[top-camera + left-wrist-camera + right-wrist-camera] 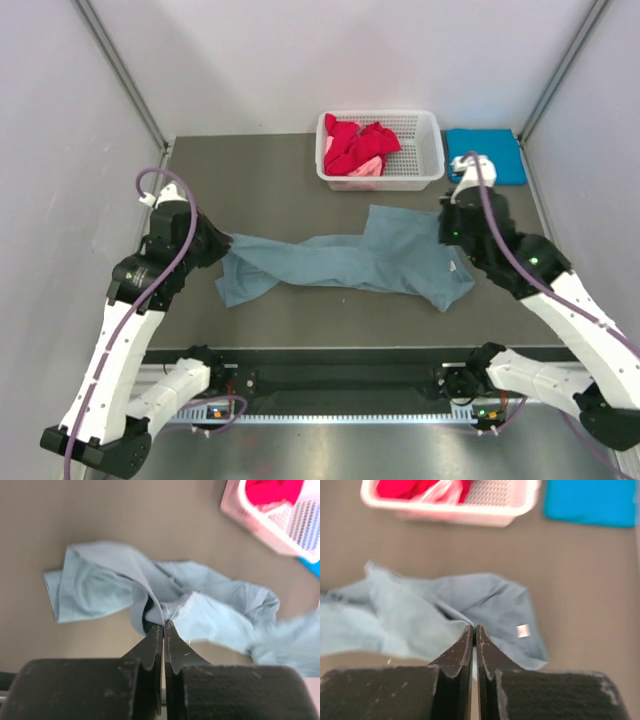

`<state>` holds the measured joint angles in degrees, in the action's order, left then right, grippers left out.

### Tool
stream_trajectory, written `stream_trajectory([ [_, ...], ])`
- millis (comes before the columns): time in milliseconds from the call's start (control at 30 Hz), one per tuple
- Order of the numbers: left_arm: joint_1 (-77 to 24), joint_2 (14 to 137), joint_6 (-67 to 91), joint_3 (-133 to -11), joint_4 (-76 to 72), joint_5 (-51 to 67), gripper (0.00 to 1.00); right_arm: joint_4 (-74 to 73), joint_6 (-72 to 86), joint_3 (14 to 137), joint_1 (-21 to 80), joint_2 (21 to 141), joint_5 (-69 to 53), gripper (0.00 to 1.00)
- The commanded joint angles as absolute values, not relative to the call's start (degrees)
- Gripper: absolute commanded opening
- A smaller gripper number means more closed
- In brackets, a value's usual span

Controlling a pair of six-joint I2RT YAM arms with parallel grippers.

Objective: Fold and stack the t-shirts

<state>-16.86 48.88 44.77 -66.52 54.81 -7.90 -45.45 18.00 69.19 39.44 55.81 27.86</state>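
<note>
Soft, rumpled grey-blue t-shirt (350, 262) lies twisted mid-table on the dark matte table (250, 180). Left gripper (163, 625) and right gripper (474, 628) are each pinched tight on its cloth at opposite ends. Behind sits a white lattice basket (380, 183) holding red shirts (355, 143), with a flat folded turquoise shirt (495, 155) just beside it.

free: bare table (250, 190) left of basket (425, 150) | blocked: basket at far edge; grey-blue shirt (350, 262) across middle

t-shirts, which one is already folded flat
The turquoise t-shirt, a neat rectangle beside the basket. The grey-blue t-shirt lies twisted; the red t-shirt and pink t-shirt are heaped inside.
</note>
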Motion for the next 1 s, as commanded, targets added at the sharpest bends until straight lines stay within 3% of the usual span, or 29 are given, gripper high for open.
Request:
stream_trajectory([
  [0, -16.8, 50.1, 42.4, -72.6, 56.1, -13.0, 0.00, -47.5, 12.1, 73.5, 34.9, 52.7, 31.3, 0.00],
  [267, -16.8, 53.2, 42.1, -82.3, 55.5, -18.8, 0.00, -42.3, 8.8, 78.9, 27.5, 49.7, 36.0, 0.00],
  [967, -16.8, 61.6, 33.4, -101.1, 42.4, -21.1, 0.00, -1.7, -13.0, 98.6, 21.5, 58.4, 32.7, 0.00],
])
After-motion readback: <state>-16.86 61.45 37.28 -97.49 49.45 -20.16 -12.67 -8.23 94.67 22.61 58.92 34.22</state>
